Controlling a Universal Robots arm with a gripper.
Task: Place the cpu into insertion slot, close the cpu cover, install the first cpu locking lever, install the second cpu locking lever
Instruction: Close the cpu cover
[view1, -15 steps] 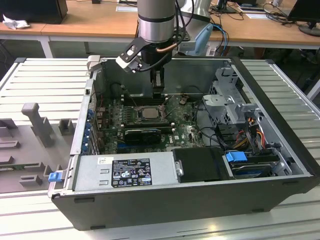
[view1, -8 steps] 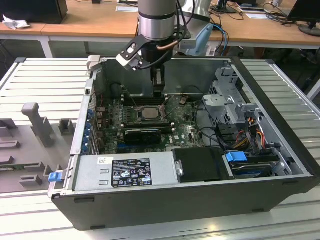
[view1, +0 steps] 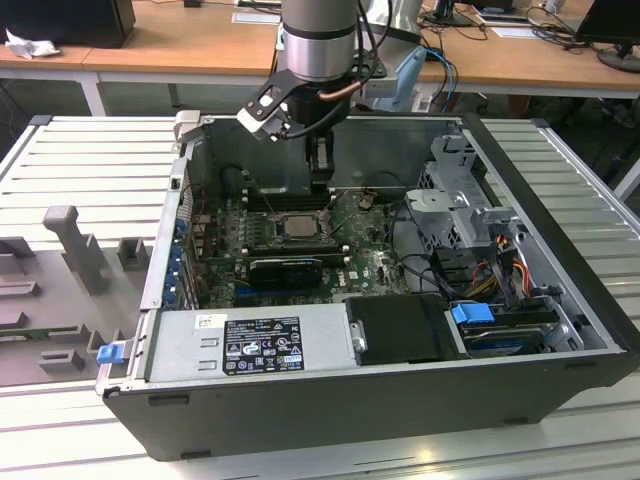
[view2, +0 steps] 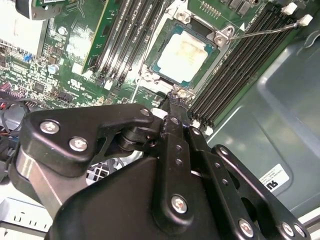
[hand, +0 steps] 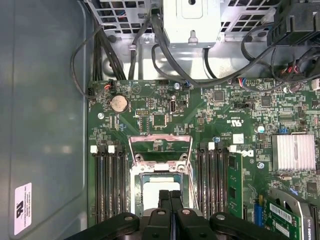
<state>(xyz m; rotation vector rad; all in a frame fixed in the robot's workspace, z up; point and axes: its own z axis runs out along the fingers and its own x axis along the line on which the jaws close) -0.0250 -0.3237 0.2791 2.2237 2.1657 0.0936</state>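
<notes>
The cpu (view2: 187, 50), a silver square with pale residue on its face, lies in the insertion slot (view2: 151, 64) on the green board. The metal cpu cover (view2: 212, 64) appears to stand open beside it, leaving the chip uncovered. One thin wire locking lever (view2: 262, 31) stands out from the socket corner over the memory slots. My gripper (view2: 175, 97) is shut with nothing visible between its fingers, its tip just above the socket's edge. From the first wrist view the gripper (hand: 170, 196) hangs over the cpu (hand: 155, 186). In the exterior view the gripper (view1: 320, 178) hovers behind the cpu (view1: 297, 226).
Long black memory slots (view2: 235, 70) flank the socket on both sides. A black card (view1: 285, 268) lies in front of the socket, and a silver heat sink (hand: 293, 152) sits beside it. Cables (hand: 150, 45), the drive cage (view1: 450, 185) and the case wall (view2: 280, 110) close in around the board.
</notes>
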